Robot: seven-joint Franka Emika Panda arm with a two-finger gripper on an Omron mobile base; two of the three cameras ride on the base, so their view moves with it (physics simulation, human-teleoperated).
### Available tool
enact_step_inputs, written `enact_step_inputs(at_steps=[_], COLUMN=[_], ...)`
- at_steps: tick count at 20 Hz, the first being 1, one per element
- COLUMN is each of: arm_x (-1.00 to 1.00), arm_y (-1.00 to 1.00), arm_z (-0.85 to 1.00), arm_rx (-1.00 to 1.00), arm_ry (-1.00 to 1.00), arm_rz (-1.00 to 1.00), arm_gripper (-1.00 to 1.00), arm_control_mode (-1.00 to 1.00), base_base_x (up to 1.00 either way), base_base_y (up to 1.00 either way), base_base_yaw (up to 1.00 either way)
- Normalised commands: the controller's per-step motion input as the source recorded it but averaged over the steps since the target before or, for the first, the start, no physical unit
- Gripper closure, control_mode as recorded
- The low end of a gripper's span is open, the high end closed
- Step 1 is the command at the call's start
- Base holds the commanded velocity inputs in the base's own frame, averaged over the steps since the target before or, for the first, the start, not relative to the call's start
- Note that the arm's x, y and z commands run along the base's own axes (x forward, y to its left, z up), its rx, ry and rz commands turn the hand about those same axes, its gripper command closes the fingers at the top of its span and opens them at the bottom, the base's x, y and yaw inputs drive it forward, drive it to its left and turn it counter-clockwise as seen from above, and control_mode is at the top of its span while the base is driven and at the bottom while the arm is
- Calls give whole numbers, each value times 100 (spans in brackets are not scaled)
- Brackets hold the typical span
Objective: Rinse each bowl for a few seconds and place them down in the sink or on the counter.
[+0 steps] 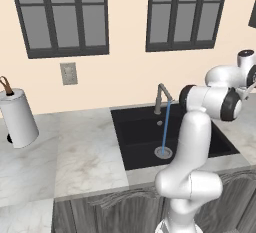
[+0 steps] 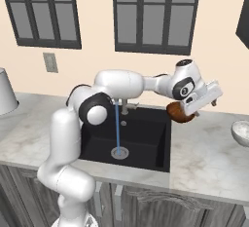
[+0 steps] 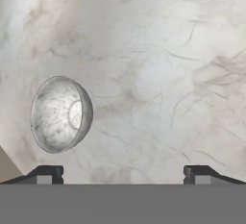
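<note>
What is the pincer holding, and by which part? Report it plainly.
Nothing is held. The pincer stands wide open over the counter with nothing between its tips. The reddish-brown bowl lies beside the hand, outside the jaws.

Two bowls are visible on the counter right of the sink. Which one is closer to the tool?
The reddish-brown bowl at the sink's right edge, directly under the open tool. The pale grey bowl lies farther right on the counter.

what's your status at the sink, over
Gripper open, fingers wide over pale marble counter. Reddish-brown bowl beside the hand, right of black sink. Tap running. Marbled grey bowl ahead.
</note>
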Motion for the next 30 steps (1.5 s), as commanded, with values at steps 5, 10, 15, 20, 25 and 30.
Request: enact_step_inputs(at_steps=[5,10,15,20,25,30], arm_x=[2,0,-1,0,0,0], arm_y=[-21,-14,-18,-25,-30,-25], arm_z=[-15,-20,-14,-10,-2,0], arm_rx=[0,-1,0,0,3,4], arm_ry=[-3,-10,-3,-1,0,0], arm_rz=[4,4,2,2,0,0], arm_gripper=[-100,-100,-100,-100,-100,-100], arm_control_mode=[-100,-100,-100,-100,-100,-100], base_base_x=[0,0,0,0,0,0], base_base_y=[0,0,0,0,0,0], base_base_yaw=[0,0,0,0,0,0])
